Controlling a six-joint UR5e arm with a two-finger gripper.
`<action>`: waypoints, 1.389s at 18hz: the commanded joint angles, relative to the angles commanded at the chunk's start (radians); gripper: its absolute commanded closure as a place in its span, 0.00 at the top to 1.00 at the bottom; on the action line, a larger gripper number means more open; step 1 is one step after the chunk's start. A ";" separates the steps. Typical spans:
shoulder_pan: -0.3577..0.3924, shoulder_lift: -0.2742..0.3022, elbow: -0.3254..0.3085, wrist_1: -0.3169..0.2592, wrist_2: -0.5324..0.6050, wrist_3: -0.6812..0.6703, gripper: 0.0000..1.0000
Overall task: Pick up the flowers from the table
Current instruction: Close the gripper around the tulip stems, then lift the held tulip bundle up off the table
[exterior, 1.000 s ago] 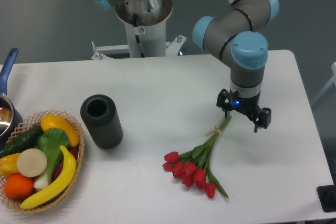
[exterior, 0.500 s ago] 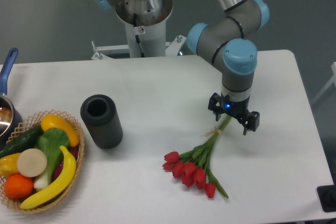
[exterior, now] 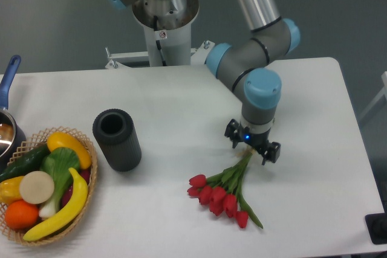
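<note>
The flowers (exterior: pixel 225 190), a small bunch of red tulips with green stems, lie flat on the white table (exterior: pixel 181 101) at the front right of centre. The blooms point to the front left and the stem ends to the back right. My gripper (exterior: pixel 252 147) hangs open right over the stem ends, one finger on each side of them. It hides the stem tips. The fingers are not closed on the stems.
A black ribbed cylinder (exterior: pixel 117 139) stands left of centre. A wicker basket (exterior: pixel 42 185) of fruit and vegetables stands at the front left. A blue-handled pot (exterior: pixel 7 119) shows at the left edge. The robot base (exterior: pixel 164 22) is at the back.
My gripper has moved left and toward the front, from beside the stem tips to right over the stem ends. The flowers have not moved.
</note>
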 joint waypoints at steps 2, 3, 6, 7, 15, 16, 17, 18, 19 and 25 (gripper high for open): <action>-0.002 0.000 -0.002 0.000 0.002 -0.005 0.71; -0.002 -0.002 -0.002 -0.002 0.002 -0.017 0.51; -0.011 -0.012 0.012 0.000 0.000 -0.051 0.05; -0.014 -0.015 0.017 0.000 0.000 -0.058 0.00; -0.012 0.000 0.052 0.000 -0.005 -0.084 0.00; -0.009 0.008 0.054 0.000 -0.005 -0.083 0.00; -0.009 0.026 0.060 -0.002 -0.005 -0.083 0.00; -0.008 0.038 0.067 -0.002 -0.002 -0.083 0.00; -0.002 0.049 0.078 -0.003 0.002 -0.080 0.00; 0.049 0.086 0.144 -0.034 -0.012 -0.074 0.00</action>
